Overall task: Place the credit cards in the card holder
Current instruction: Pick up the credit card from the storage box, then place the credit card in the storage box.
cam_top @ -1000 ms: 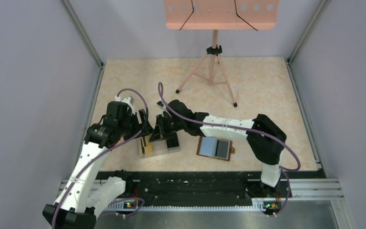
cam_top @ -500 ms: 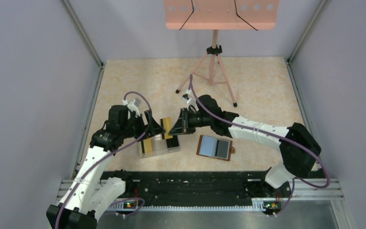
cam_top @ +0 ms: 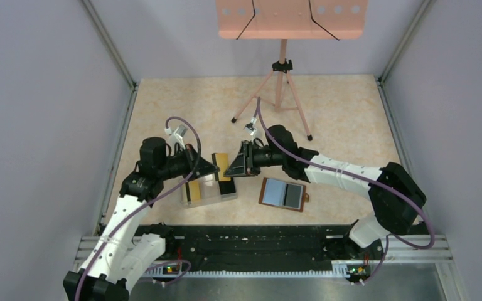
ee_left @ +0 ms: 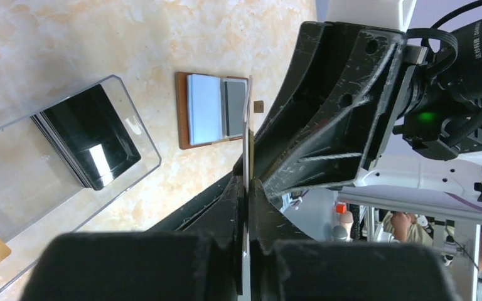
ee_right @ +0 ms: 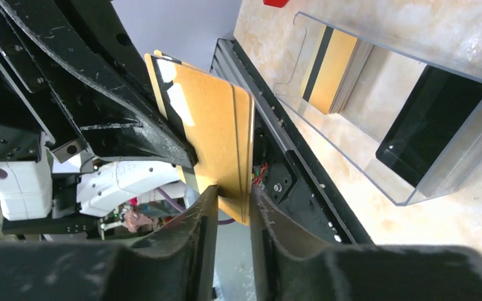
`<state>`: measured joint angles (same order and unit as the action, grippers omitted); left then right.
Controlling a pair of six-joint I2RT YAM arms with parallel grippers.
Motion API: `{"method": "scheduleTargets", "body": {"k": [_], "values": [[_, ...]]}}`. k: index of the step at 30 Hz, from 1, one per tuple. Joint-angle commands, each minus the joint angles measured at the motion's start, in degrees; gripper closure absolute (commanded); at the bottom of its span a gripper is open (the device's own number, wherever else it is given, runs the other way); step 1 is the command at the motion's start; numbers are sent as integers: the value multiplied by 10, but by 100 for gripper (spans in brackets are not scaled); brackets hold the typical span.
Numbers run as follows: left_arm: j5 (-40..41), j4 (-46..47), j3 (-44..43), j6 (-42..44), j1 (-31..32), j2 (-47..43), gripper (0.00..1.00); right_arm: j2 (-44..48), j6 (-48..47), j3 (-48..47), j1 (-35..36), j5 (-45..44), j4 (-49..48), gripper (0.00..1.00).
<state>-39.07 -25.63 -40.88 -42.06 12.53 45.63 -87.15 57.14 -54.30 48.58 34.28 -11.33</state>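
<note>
A gold credit card (cam_top: 219, 164) hangs in the air above the clear tray (cam_top: 208, 199), between both grippers. My left gripper (cam_top: 212, 166) is shut on one end of it; the left wrist view shows the card edge-on (ee_left: 249, 144) pinched between the fingers (ee_left: 249, 182). My right gripper (cam_top: 229, 168) faces it from the right, jaws parted around the card's other end (ee_right: 207, 119) in the right wrist view (ee_right: 233, 191). The brown card holder (cam_top: 282, 194) lies open on the table to the right, pale blue-grey inside (ee_left: 212, 108). More gold cards (ee_right: 332, 72) and black cards (ee_right: 430, 122) sit in the tray.
A pink stand on a tripod (cam_top: 280, 94) is at the back of the table. Grey walls close in left and right. A black rail (cam_top: 251, 241) runs along the near edge beside the arm bases.
The right gripper lifted the gold card out of the tray and held it toward the left gripper. The left gripper shut on the card, and the right jaws parted.
</note>
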Motion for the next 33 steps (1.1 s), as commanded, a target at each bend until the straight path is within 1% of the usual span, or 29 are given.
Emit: {"method": "scheduleTargets", "body": {"k": [1,3,5,7,9,12,14,16,17,20,22,25,28,31,33], "values": [[-14,30,0,-4,2,-1,100,19,3,-5,5,10,-49,67],[-14,23,0,0,1,-2,100,25,2,1,1,3,-51,54],[-14,17,0,4,0,-2,100,33,8,13,-4,-1,-62,45],[-15,13,1,6,-2,-4,100,43,20,29,-13,1,-88,40],[-17,14,4,4,-4,-8,100,47,33,45,-20,8,-113,38],[-28,23,10,-1,-6,-15,99,48,45,61,-29,18,-140,37],[-40,37,15,-8,-7,-19,96,48,55,72,-33,25,-164,37],[-58,52,21,-13,-8,-25,97,49,70,84,-38,35,-197,38],[-65,59,23,-15,-8,-27,100,50,78,90,-42,40,-215,40],[-89,75,33,-18,-8,-37,100,54,104,111,-57,55,-270,47],[-104,88,39,-23,-8,-46,100,60,122,126,-67,65,-302,49],[-131,112,48,-33,-8,-58,100,65,139,140,-77,82,-347,48],[-153,136,53,-45,-9,-66,100,62,141,139,-79,99,-370,47],[-176,170,56,-62,-8,-75,100,62,147,142,-79,110,-394,47],[-186,177,56,-67,-8,-77,100,60,157,144,-79,115,-418,47]]}}
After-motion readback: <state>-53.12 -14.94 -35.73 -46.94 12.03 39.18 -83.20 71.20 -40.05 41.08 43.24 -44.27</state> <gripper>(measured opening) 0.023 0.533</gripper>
